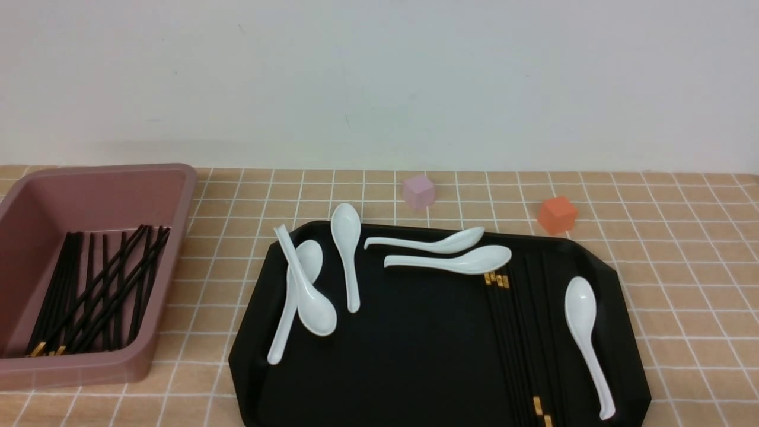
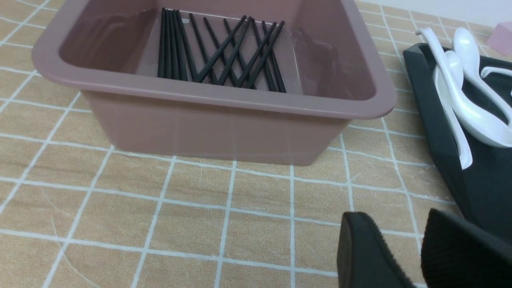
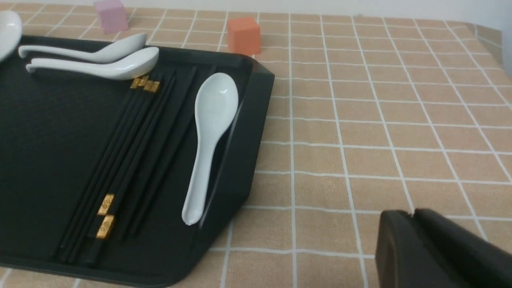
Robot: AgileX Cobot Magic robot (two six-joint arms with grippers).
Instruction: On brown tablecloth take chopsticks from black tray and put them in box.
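Chopsticks, long thin black sticks with small gold bands near one end, lie in two groups on my feeds. One bundle (image 1: 522,332) rests side by side on the right half of the large glossy black tray with cut-off corners (image 1: 415,356), which sits on the tan-orange grid-lined tablecloth (image 1: 682,284) toward the near edge, right of centre. The other chopsticks (image 1: 95,284) lie criss-crossed on the floor of the deep dusty-pink plastic tub (image 1: 89,178) at the left edge of the worktop.

Six white ceramic soup spoons share the tray: two crossed ones (image 1: 299,290) near its left rim, one (image 1: 347,255) beside them, two (image 1: 439,252) along its far side, where the nearer one touches the gold ends of the bundle, and one (image 1: 584,338) by the right rim. A small pink cube (image 1: 418,191) and a small orange cube (image 1: 557,214) stand on the cloth just beyond the tray.

I see neither arm in the front view. The left gripper (image 2: 416,256) hangs low over bare cloth near the tub's front wall, fingers slightly parted and holding nothing. The right gripper (image 3: 414,244) sits low over the cloth beside the tray's right rim, its fingers pressed together and empty.
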